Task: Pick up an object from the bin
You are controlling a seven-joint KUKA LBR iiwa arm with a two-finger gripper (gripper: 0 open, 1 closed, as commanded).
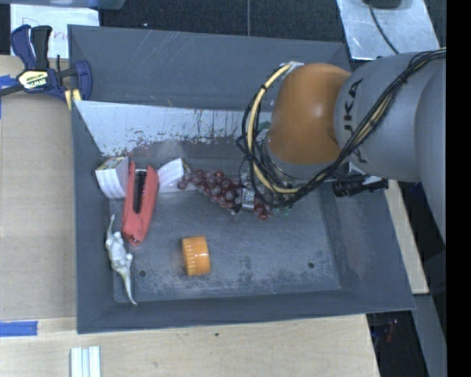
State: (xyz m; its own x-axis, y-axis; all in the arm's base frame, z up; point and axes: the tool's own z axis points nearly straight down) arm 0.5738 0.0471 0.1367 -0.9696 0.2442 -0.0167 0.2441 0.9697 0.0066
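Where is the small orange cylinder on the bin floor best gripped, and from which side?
Grip the orange cylinder across its middle, coming from straight above. It is short and lies alone on the bin floor, with bare room on every side, so nothing should block the descent.

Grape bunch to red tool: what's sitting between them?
In the camera view, one white piece lies between the dark red grape bunch and the red tool, close to both. Nothing else is in that stretch.

One red tool (140, 203), one orange roll (195, 256), one grape bunch (218, 185), one white figurine (119, 256) — two white scraps (110, 177)
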